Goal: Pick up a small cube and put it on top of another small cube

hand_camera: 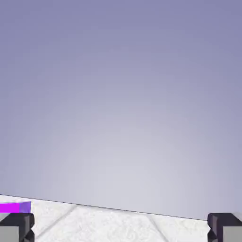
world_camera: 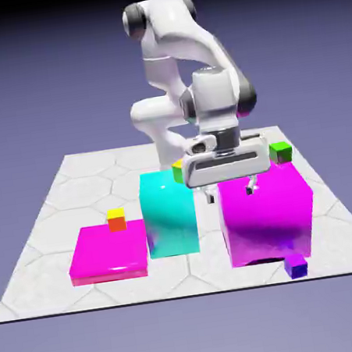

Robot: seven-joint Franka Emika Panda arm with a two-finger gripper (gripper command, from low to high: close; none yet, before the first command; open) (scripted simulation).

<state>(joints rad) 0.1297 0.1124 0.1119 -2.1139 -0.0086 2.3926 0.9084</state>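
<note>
Fingers spread wide, holding nothing, hovering over the big magenta block. Small cube sits on the tabletop at that block's near corner; yellow-topped cube waits on the flat magenta slab.

A tall, glossy cyan block stands upright near the middle of the pale hexagon-tiled table. To the exterior view's left of the cyan block, just beside it, lies a low, flat magenta slab. To the cyan block's right, a little apart, stands a large magenta cube. A tiny green cube sits on that magenta cube's far right corner.
</note>
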